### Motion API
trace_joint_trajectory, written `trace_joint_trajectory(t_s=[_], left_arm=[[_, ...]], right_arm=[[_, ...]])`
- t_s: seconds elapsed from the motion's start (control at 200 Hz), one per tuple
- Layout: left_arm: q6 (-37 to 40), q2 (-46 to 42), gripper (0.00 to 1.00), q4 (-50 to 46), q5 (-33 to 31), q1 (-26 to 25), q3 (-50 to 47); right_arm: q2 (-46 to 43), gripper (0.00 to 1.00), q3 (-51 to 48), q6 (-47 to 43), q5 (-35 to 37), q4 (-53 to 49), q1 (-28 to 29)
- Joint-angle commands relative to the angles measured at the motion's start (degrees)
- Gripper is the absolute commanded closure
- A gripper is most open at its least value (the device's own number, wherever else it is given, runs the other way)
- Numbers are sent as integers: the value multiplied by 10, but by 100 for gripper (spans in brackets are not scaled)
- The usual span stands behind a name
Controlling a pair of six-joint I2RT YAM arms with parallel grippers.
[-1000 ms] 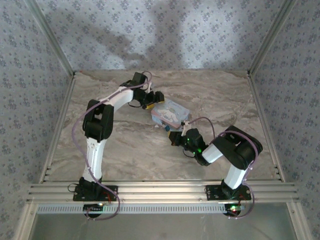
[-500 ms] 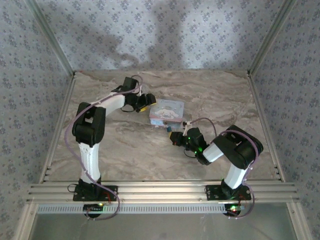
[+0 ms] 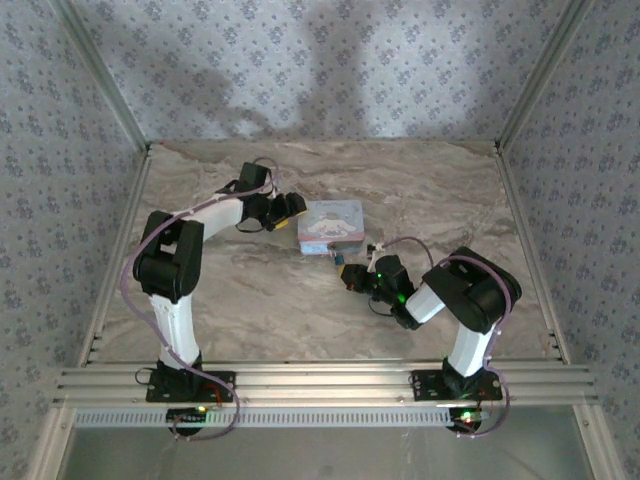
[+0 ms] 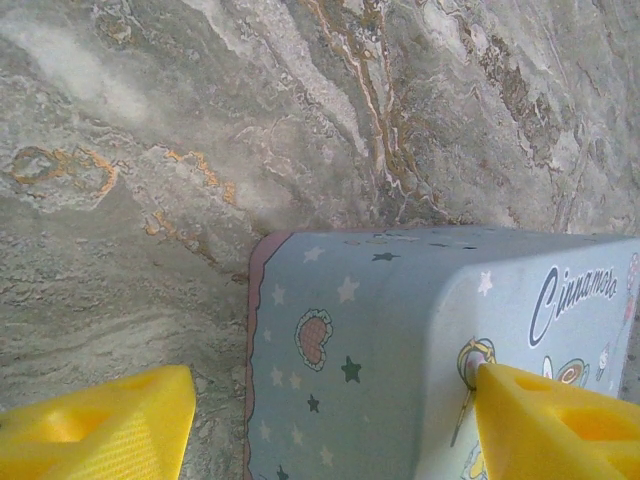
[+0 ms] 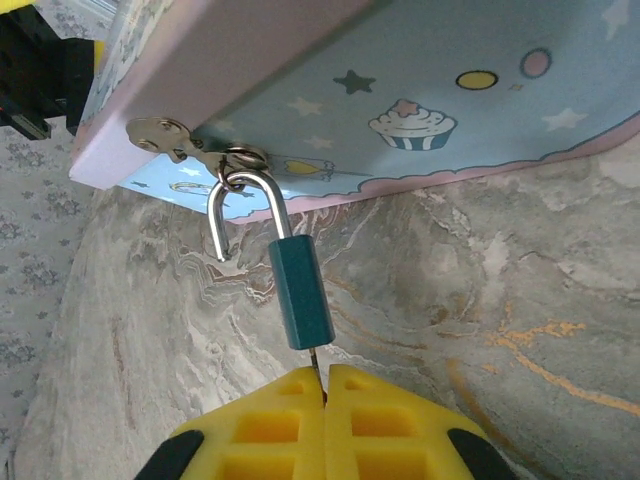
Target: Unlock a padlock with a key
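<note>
Padlock [image 5: 302, 295] hooked on box [image 5: 450, 95] clasp, keyhole end pointing straight at right fingers [image 5: 318, 400]. Pressed together, pinching key [image 5: 317, 362] stuck in padlock bottom. Left fingers [image 3: 288, 208] spread at other side of box. Right nearer.

Enclosed work cell, soft light.
Marbled grey-brown table [image 3: 270, 310]; floral-patterned walls [image 3: 400, 70] at top, left and right; aluminium rails [image 3: 330, 380] along the frame's bottom.

A pastel blue box [image 3: 332, 222] with pink edging, printed with stars, a heart, a cupcake and cursive lettering, sits near the middle of a marble-patterned table [image 3: 250, 300], enclosed by floral-papered walls [image 3: 300, 70] and fronted by aluminium rails [image 3: 320, 385].
</note>
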Motion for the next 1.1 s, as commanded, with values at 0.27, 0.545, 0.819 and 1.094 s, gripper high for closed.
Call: trace_joint_trajectory(t_s=[0.27,0.545,0.819,1.094], left_arm=[[-6,-34,28,-33,-47,2,-56],[-9,-68,28,-28,-62,-6,-98],[-9,-94,28,-30,-77,-10,-121],[-9,-102,28,-35,-81,-17,-120]], right_arm=[[-21,71,-14,-32,-19,-35,-18],[-91,52,-3,-95,-133,-62,-66],[-79,25,37,-105,-203,-72,-76],[-30,23,82,-108,-232,-85,-88]])
